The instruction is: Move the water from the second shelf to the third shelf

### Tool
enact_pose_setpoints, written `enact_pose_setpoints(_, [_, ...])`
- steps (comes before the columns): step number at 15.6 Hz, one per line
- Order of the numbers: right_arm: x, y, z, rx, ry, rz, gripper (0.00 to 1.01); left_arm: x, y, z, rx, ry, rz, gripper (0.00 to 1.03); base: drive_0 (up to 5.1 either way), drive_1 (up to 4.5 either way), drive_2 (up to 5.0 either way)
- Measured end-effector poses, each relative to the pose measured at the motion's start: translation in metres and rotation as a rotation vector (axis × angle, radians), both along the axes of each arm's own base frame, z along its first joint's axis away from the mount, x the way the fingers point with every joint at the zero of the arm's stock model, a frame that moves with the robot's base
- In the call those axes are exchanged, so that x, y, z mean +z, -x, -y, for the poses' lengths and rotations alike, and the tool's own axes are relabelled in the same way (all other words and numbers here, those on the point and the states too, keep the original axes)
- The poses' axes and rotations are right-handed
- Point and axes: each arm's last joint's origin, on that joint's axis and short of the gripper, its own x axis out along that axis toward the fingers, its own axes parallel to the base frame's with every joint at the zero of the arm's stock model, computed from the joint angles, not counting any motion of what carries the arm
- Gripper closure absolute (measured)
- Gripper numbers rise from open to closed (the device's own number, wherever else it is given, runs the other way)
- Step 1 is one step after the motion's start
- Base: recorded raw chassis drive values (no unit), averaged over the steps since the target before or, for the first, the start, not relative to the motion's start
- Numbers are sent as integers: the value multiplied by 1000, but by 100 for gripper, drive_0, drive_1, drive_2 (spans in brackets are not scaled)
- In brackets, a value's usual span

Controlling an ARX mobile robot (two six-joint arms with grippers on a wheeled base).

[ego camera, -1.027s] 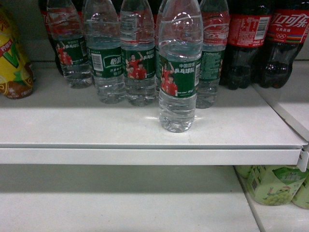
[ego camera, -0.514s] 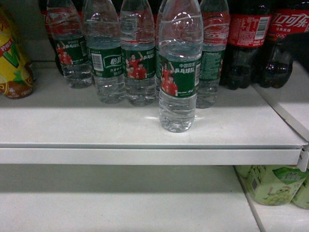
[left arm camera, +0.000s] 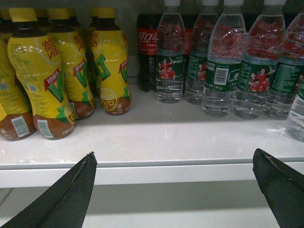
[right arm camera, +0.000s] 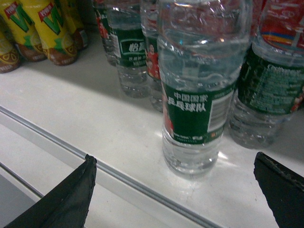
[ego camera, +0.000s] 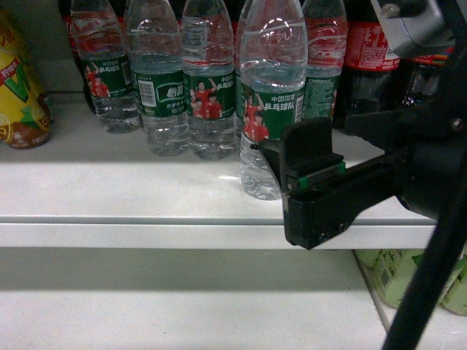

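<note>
While right gripper (right arm camera: 173, 190) nears with jaws spread and empty, water (ego camera: 271, 102) stands upright at shelf (ego camera: 146, 193) front edge, ahead of bottle row (ego camera: 182, 80). Step: approach. Next: straddle bottle, close. Left gripper (left arm camera: 173, 190) jaws also spread, idle.

The right tool (ego camera: 281, 164) reaches leftward, fingers spread wide; left tool (left arm camera: 175, 190) likewise gapes.

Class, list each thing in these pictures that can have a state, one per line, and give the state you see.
front water bottle: upright near the shelf edge, full, not gripped
right gripper: open, bottle ahead of its fingertips, not touching
left gripper: open, holding nothing, facing the shelf
row of water bottles: upright, behind the front one
cola bottles: upright at the back
yellow drink bottles: upright, capped
</note>
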Motion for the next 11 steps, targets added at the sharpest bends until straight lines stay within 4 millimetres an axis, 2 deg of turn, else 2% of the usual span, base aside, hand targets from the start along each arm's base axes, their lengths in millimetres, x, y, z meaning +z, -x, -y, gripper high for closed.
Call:
enact_pose_setpoints(6, [18, -34, -25, -41, -60, -36, 3, 0, 0, 0, 0, 0, 0, 5, 0, 0, 0])
enact_pose_setpoints(11, [13, -51, -35, -88, -59, -78, 3, 0, 0, 0, 0, 0, 0, 5, 0, 0, 0])
